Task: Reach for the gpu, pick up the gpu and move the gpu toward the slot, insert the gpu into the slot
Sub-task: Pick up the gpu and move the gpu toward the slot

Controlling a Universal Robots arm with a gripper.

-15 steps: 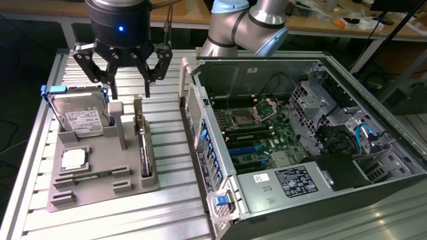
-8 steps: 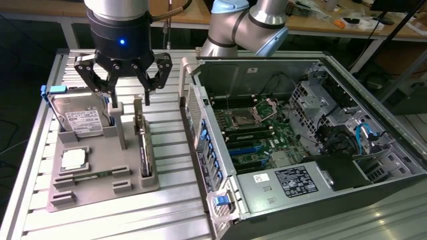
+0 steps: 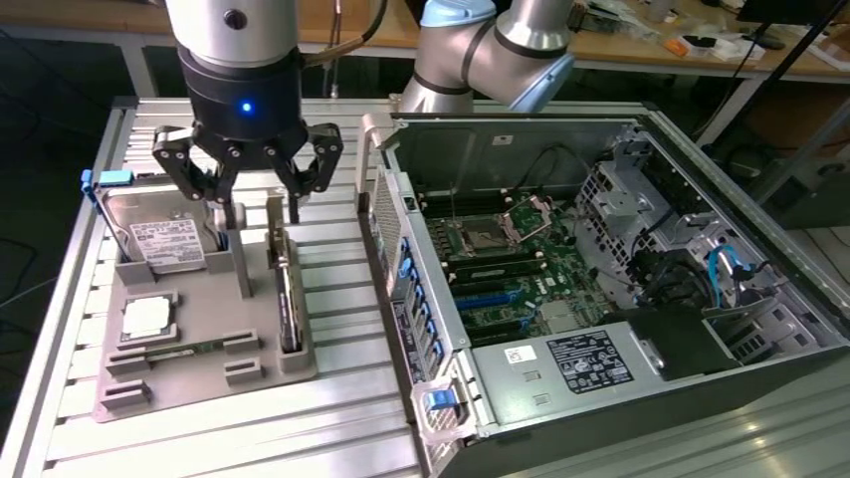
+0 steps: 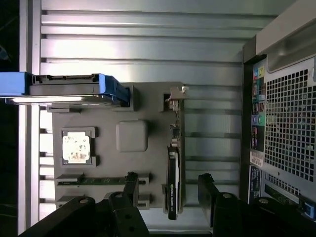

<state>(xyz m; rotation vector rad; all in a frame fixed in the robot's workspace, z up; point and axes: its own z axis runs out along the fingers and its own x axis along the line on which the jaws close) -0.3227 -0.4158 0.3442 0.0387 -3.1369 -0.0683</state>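
The gpu [image 3: 287,299] is a thin dark card standing on edge in a grey holder [image 3: 253,370] on the slatted table, its silvery bracket at the far end. My gripper [image 3: 257,219] hangs open just above that far end, fingers apart on either side of the card and not touching it. In the wrist view the gpu [image 4: 173,173] runs between the two black fingertips [image 4: 131,185] of the gripper [image 4: 169,190]. The blue slot [image 3: 495,298] lies on the motherboard inside the open computer case, with nothing in it.
The holder [image 4: 148,113] also carries a silver hard drive [image 3: 166,241] in a blue frame, a CPU [image 3: 146,317] and a green memory stick [image 3: 179,349]. The open computer case [image 3: 638,149] stands to the exterior view's right, its perforated wall [image 4: 286,128] close beside the holder.
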